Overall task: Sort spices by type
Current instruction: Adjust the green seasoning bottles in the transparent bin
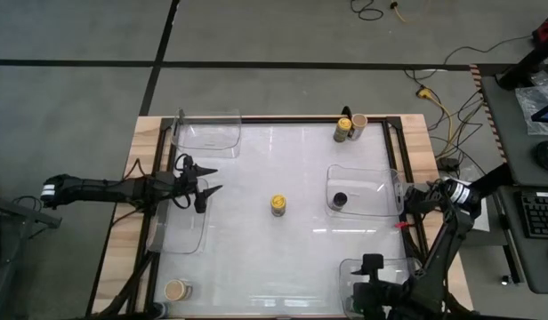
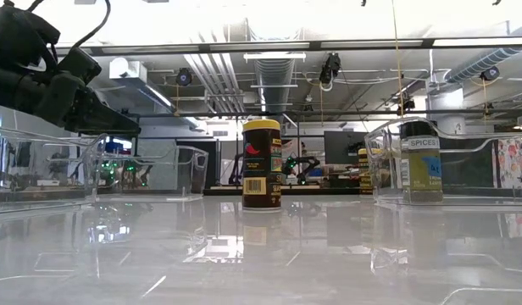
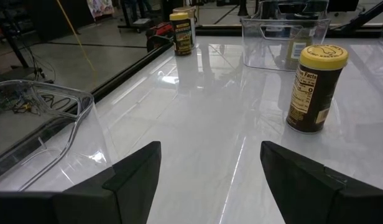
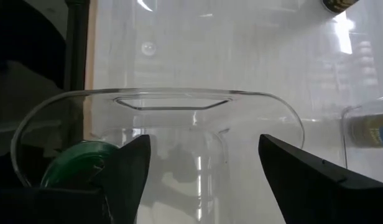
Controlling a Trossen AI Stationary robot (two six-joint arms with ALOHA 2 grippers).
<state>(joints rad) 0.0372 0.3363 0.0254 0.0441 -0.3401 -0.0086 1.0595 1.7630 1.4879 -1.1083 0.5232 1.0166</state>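
Note:
A yellow-lidded spice jar (image 1: 278, 204) (image 2: 262, 165) (image 3: 316, 87) stands upright mid-table. A black-lidded jar (image 1: 339, 200) (image 2: 420, 161) stands in the right clear tray (image 1: 385, 191). Two jars (image 1: 343, 129) (image 1: 358, 120) stand at the far edge, and a tan-lidded one (image 1: 176, 289) at the near left. A green-lidded jar (image 4: 73, 165) sits inside the near-right tray (image 4: 160, 99). My left gripper (image 1: 205, 182) (image 3: 210, 180) hangs open by the left tray, facing the yellow-lidded jar. My right gripper (image 1: 406, 206) (image 4: 204, 180) is open, slanting down above the near-right tray's end, with nothing between its fingers.
Clear trays stand at the far left (image 1: 207, 133), the left (image 1: 181, 227) and the near right (image 1: 381, 267). The glossy white table top has a dark frame and wooden edges (image 1: 132, 178). Free room lies around the middle jar.

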